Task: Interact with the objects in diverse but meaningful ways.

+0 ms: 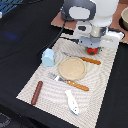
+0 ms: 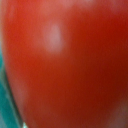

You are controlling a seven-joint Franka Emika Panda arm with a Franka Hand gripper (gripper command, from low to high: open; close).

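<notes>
The arm (image 1: 90, 15) fills the upper right of the exterior view, its gripper (image 1: 93, 46) low over the placemat (image 1: 100, 75); it is about half open. The red tomato-like ball (image 1: 92, 50) sits right under it, flooding the wrist view (image 2: 70, 65).

**Item Count: Placemat Setting**

Counted:
- one red tomato-like ball (image 1: 92, 50)
- one light blue carton-shaped block (image 1: 48, 57)
- one white-and-blue fish-like piece (image 1: 72, 101)
- one dark brown sausage-like stick (image 1: 36, 92)
- one round tan plate (image 1: 72, 68)
- one wooden-handled fork (image 1: 69, 82)
- one wooden-handled knife (image 1: 86, 59)
- one pale woven placemat (image 1: 107, 75)
</notes>
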